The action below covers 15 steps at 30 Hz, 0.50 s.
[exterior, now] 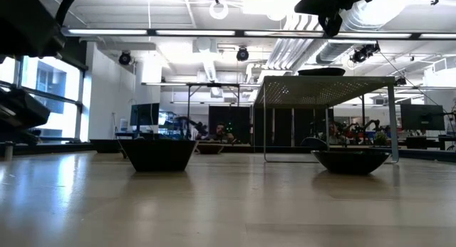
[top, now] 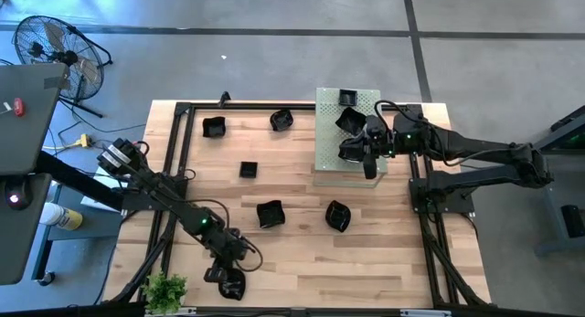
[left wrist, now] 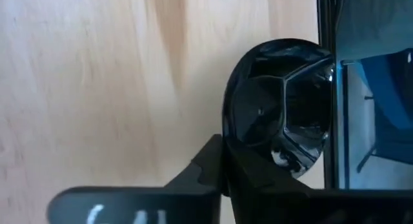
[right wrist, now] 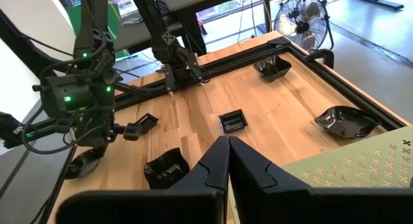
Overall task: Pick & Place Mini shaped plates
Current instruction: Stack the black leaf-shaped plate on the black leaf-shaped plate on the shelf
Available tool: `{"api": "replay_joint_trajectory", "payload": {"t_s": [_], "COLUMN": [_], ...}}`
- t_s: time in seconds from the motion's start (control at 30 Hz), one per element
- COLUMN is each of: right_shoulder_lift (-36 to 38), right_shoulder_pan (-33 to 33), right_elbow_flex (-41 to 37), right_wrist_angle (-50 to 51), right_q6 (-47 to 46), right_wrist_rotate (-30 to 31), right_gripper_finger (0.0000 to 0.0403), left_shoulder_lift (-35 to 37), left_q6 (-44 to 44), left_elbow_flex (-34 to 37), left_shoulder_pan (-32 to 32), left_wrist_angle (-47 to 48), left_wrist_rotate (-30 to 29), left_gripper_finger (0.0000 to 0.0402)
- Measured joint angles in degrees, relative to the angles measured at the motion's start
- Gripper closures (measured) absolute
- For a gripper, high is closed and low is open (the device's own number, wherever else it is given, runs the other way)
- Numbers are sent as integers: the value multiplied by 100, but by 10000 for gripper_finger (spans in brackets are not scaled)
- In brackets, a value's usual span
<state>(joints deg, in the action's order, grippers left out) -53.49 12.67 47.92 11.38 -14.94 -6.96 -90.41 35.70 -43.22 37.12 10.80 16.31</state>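
— So, how will these mini shaped plates (top: 271,213) handle, do you think?

— Light and stiff, I judge: thin, glossy black dishes, probably hard plastic. The shine suggests a slippery surface, so a pinch on the flat would likely slide. The raised rim is the place to take hold, one finger inside and one outside.

— Where are they now?

— Scattered. Several lie on the wooden table (top: 302,262): a small square one (top: 249,170) near the middle, two toward the far edge, and two closer to the near side. Two more sit on the pale green perforated board (top: 327,153), a raised stand at the right. One rounded plate (top: 232,283) is at the near edge, by the frame rail, with the left gripper (top: 222,273) right on it.

— Is the left gripper holding it?

— Its wrist view shows the dark fingers pressed against that dish's rim (left wrist: 277,127), and they are closing on it.

— And the right gripper (top: 358,151)?

— It hangs above the board. In its own view the two fingers (right wrist: 213,166) meet at the tips, closed with nothing between them.

— Any brand or writing to read?

— None on the plates. A pale mark shows on the left gripper's body, too blurred to read. The board carries only its punched pattern.
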Motion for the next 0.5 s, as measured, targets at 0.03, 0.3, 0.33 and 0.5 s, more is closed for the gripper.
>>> {"api": "replay_joint_trajectory", "payload": {"t_s": [0.03, 0.3, 0.33, 0.5], "right_shoulder_lift": [0, 0, 0, 0], "right_shoulder_pan": [0, 0, 0, 0], "right_elbow_flex": [0, 0, 0, 0], "right_wrist_angle": [0, -4, -4, -4], "right_q6": [0, -24, -52, -290], "right_wrist_rotate": [2, 4, 6, -3], "right_gripper_finger": [399, 397, 397, 401], "left_shoulder_lift": [41, 1217, 1456, 2533], "left_q6": [50, 189, 215, 444], "left_elbow_flex": [0, 0, 0, 0], "left_shoulder_pan": [0, -326, -446, -1462], "left_wrist_angle": [29, 932, 1081, 1380], "left_wrist_rotate": [20, 81, 0, -474], "left_gripper_finger": [396, 399, 399, 400]}}
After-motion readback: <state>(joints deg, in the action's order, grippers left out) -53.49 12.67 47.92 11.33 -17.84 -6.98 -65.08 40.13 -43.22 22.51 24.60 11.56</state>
